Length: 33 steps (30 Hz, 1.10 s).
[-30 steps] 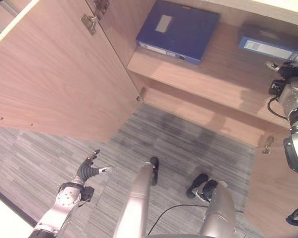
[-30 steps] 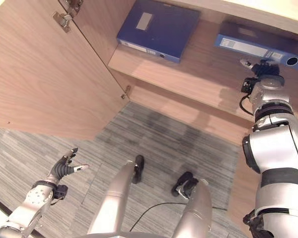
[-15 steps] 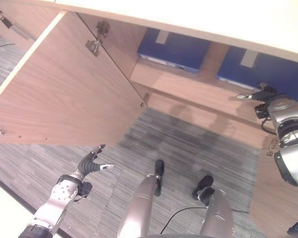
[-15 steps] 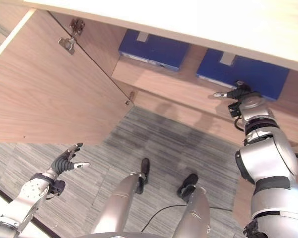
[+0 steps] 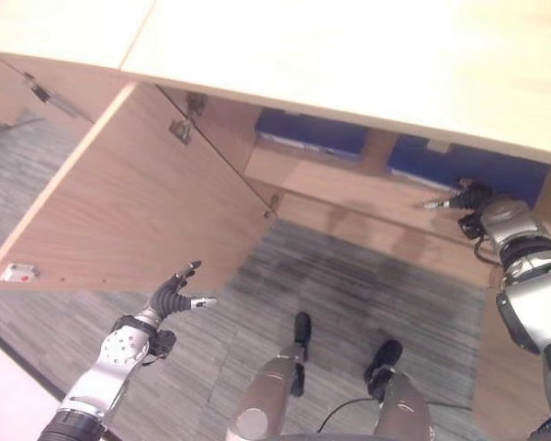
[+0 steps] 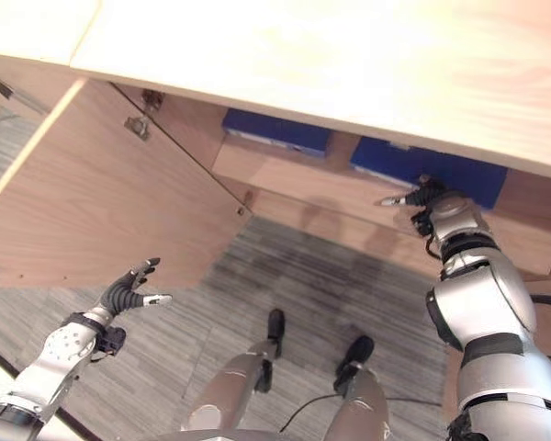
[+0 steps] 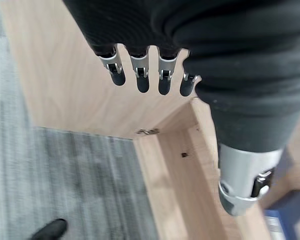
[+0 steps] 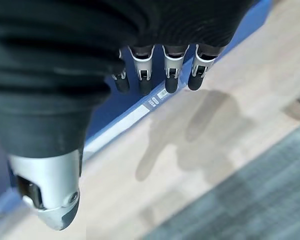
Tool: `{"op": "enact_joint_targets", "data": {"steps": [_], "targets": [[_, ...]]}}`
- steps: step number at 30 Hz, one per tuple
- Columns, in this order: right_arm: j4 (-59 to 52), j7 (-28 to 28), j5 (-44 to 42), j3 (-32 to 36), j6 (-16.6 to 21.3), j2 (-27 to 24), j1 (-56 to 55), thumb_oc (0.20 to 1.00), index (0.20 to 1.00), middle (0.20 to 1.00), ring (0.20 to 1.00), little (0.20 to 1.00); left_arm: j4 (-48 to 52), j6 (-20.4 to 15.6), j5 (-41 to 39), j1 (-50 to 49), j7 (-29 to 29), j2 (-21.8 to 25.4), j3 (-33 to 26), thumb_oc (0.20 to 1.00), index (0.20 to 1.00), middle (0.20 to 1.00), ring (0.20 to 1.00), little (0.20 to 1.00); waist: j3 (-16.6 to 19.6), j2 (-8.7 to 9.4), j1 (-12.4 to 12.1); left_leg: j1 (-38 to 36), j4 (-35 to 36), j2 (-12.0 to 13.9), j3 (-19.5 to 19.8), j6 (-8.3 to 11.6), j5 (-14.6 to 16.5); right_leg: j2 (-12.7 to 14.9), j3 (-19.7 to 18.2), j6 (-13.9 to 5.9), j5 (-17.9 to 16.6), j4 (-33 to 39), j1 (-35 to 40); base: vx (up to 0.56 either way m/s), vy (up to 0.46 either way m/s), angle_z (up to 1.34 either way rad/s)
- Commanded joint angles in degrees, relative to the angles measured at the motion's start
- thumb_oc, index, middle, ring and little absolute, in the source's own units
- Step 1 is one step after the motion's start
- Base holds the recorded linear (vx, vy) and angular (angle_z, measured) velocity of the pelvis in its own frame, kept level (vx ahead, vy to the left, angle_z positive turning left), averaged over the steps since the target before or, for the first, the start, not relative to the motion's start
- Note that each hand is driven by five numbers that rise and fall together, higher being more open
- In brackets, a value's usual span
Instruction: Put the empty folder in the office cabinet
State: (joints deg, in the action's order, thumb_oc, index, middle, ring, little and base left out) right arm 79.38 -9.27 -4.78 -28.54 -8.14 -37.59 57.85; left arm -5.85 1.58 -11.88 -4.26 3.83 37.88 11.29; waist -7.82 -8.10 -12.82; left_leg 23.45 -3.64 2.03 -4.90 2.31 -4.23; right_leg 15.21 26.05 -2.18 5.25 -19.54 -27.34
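Two blue folders [image 5: 459,165] [image 5: 314,135] lying flat on cabinet shelf [image 5: 349,184]. Right hand [image 5: 461,196] just before nearer folder, fingers straight, empty. Left hand [image 5: 173,297] by open door [image 5: 138,202], fingers spread.

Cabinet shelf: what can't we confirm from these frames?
- Both blue folders: mostly hidden under the cabinet top in the eye views.
- Folder empty or not: closed, contents unseen.
- Right hand touching the folder: right wrist view can't settle it.
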Motion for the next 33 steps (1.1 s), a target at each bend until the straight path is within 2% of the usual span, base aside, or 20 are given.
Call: {"op": "enact_joint_targets", "data": {"steps": [1,7,12,18,28,33], "targets": [[3.5,-2.0,4.8,-1.5,-2.3,1.4,-2.7,1.0,1.0,1.0,1.0,1.0,2.8,-0.5,2.3,-0.7,1.3,0.7,-0.4,1.0,1.0,1.0,1.0,1.0,-1.3,1.49,-0.2,0.1,7.8,-0.6,0.3,3.52,-3.3,-0.4,0.0,-6.87,-4.3,10.6,8.0,0.04,-0.081,0.03],[4.6,-1.0,6.9,-0.8,-2.1,-0.9,-1.8,1.0,1.0,1.0,1.0,1.0,2.8,0.4,2.5,-1.8,2.4,0.5,0.2,1.0,1.0,1.0,1.0,1.0,-0.9,1.79,0.3,-2.3,8.4,0.1,0.4,3.85,-3.4,-1.4,0.7,-6.5,-4.3,12.2,10.7,0.0,-0.042,0.03],[2.6,6.3,9.4,-1.6,0.5,-5.4,2.1,1.0,1.0,1.0,1.0,1.0,1.1,-0.3,2.6,-2.6,1.5,-0.3,0.0,1.0,1.0,1.0,1.0,1.0,-1.3,1.92,1.0,-2.7,8.5,0.7,-0.1,3.84,-3.3,-2.3,-0.1,-6.34,-4.3,13.3,10.7,-0.02,-0.011,-0.07],[-1.5,11.1,9.9,-1.9,2.1,-10.2,3.8,1.0,1.0,1.0,1.0,1.0,-0.2,-1.6,3.5,-3.4,0.1,-0.1,-1.0,1.0,1.0,1.0,1.0,1.0,-1.3,1.54,1.7,-2.5,8.4,0.8,-0.7,3.75,-3.3,-2.5,-0.5,-6.18,-4.3,13.0,10.0,-0.02,0.001,-0.12],[-2.0,13.6,9.7,-2.4,3.5,-10.7,5.6,1.0,1.0,1.0,1.0,1.0,-1.2,-2.6,4.0,-4.0,-0.7,-0.5,-0.8,1.0,1.0,1.0,1.0,1.0,-1.2,1.21,2.0,-2.2,8.3,0.8,-1.0,3.56,-3.1,-2.5,-0.8,-6.12,-4.5,13.2,9.5,0.0,0.004,-0.02],[-7.5,15.6,9.6,-3.2,5.0,-10.0,5.7,1.0,1.0,1.0,1.0,1.0,-1.7,-3.1,5.2,-3.8,-1.7,-0.8,-1.3,1.0,1.0,1.0,1.0,1.0,-1.6,1.32,2.1,-1.9,8.2,0.6,-1.2,3.45,-3.0,-2.3,-1.0,-6.07,-4.6,13.2,9.1,0.0,0.003,-0.01]]}}
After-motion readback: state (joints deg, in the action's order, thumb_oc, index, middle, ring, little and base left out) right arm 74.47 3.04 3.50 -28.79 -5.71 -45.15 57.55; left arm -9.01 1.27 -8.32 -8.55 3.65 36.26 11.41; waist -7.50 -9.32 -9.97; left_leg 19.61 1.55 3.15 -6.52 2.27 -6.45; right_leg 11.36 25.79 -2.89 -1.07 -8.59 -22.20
